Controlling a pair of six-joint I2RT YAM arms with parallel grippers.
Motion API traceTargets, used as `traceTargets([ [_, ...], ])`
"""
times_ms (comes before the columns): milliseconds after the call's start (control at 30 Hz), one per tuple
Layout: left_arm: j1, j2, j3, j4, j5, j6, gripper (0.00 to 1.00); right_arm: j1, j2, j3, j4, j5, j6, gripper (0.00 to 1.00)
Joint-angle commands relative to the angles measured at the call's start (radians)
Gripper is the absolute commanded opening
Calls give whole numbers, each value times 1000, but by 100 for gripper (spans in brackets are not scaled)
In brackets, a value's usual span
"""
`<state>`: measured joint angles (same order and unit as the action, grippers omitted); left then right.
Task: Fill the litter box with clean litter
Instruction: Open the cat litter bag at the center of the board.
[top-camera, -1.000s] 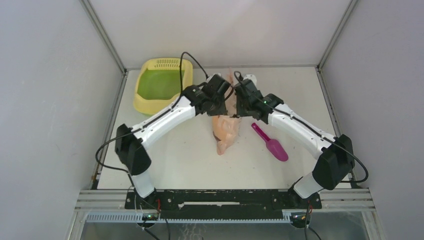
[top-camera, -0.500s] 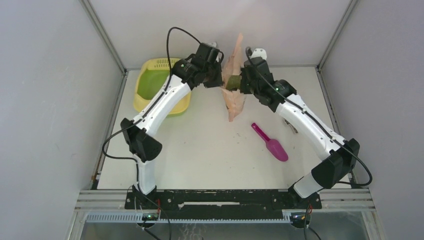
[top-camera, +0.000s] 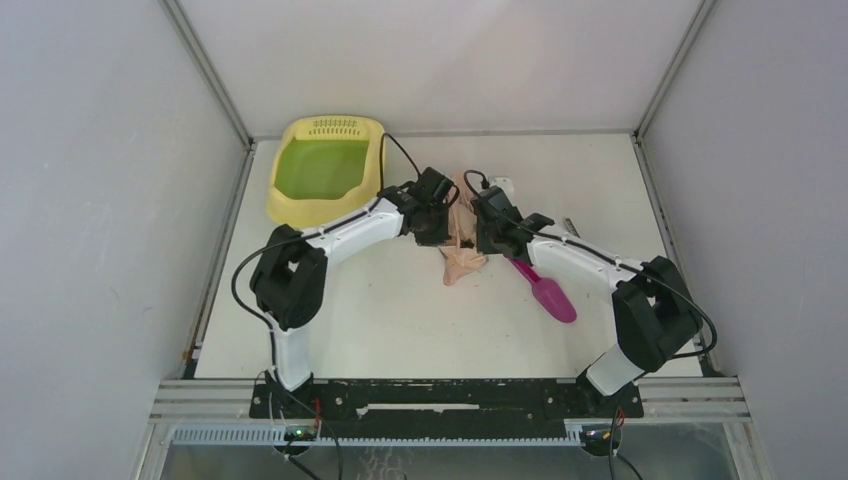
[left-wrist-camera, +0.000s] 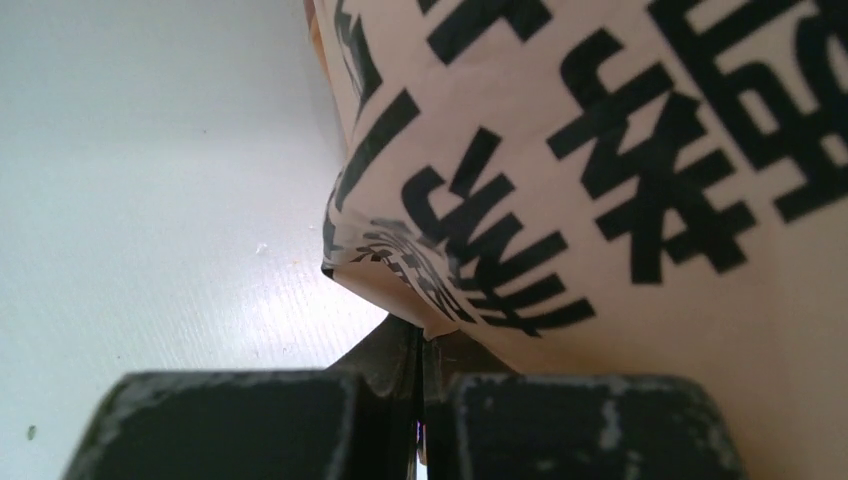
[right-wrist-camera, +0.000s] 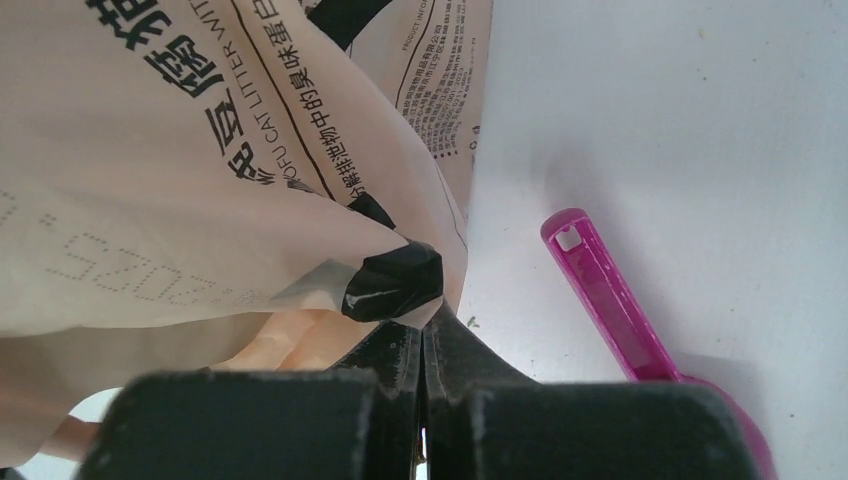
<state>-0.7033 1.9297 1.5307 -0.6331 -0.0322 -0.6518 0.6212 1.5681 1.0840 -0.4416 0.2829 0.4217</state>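
Note:
The litter box (top-camera: 290, 205), pale yellow with a green floor and a slotted grille at its far end, sits at the table's back left. The clean litter is hidden. A crumpled peach bag (top-camera: 462, 262) with black print lies mid-table between my two grippers. My left gripper (top-camera: 446, 228) is shut on the bag's left edge, and in the left wrist view my left gripper (left-wrist-camera: 422, 335) pinches a fold of the bag (left-wrist-camera: 600, 150). My right gripper (top-camera: 483, 236) is shut on the bag's right side. In the right wrist view my right gripper (right-wrist-camera: 424, 328) grips the black-tipped corner of the bag (right-wrist-camera: 200, 170).
A magenta scoop (top-camera: 545, 288) lies on the table just right of the bag, and the scoop's handle (right-wrist-camera: 610, 290) is close beside my right fingers. A few dark specks dot the white tabletop. Grey walls close off the left, right and back.
Half a second ago both arms held the bag high toward the back. They have since come down and forward, and the bag now lies crumpled low at mid-table. Both grips are unchanged.

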Motion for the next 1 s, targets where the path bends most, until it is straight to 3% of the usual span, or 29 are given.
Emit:
traceTargets([
  [0,2,-29,-99,23,-53,-27,0,-11,11,-45,34,50,29,0],
  [233,0,-28,-137,27,-69,-31,3,-12,12,-102,63,30,46,0],
  [267,-1,-52,-133,21,-65,-31,5,-15,-13,-102,61,17,37,3],
  [333,-1,-111,-116,2,-61,-30,12,-19,-90,-87,36,-11,16,21],
  [533,0,-277,3,-68,10,-7,32,-24,-298,6,-90,-75,-53,55],
  [600,-1,-314,24,-78,24,-5,35,-35,-366,8,-124,-83,-51,63],
  [800,1,-432,9,-89,63,-9,45,-82,-411,-52,-194,-52,-89,71],
  [900,2,-501,-29,-95,55,-13,50,-119,-402,-151,-118,-113,-133,73],
  [967,1,-553,-70,-91,56,-22,64,-161,-382,-217,-61,-154,-153,74],
])
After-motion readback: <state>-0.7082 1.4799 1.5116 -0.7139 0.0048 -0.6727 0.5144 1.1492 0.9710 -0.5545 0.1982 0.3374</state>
